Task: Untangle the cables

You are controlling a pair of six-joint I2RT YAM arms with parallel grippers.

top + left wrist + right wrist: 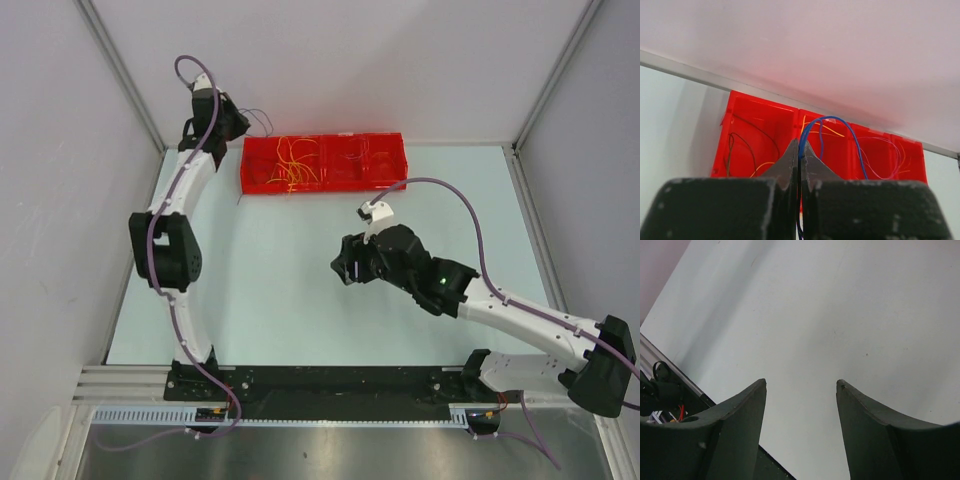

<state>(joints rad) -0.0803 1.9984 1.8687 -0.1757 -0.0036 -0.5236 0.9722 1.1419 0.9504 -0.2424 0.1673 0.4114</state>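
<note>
A red tray (325, 137) with several compartments stands at the back of the table. Yellow and orange cables (290, 170) lie curled in its left part, thin pinkish ones (355, 155) further right. My left gripper (243, 122) hovers just behind the tray's left end, shut on a thin blue cable (837, 119). That cable arcs up from between the fingertips (800, 145) and drops toward the tray (765, 112). Dark and yellow wires (732, 145) lie in the left compartment. My right gripper (338, 268) stands open over bare table, with nothing between its fingers (801, 384).
White walls and an aluminium frame (125, 85) close in the table at the back and on both sides. A thick purple cable (470, 215) loops above the right arm. The black base rail (330, 385) runs along the near edge.
</note>
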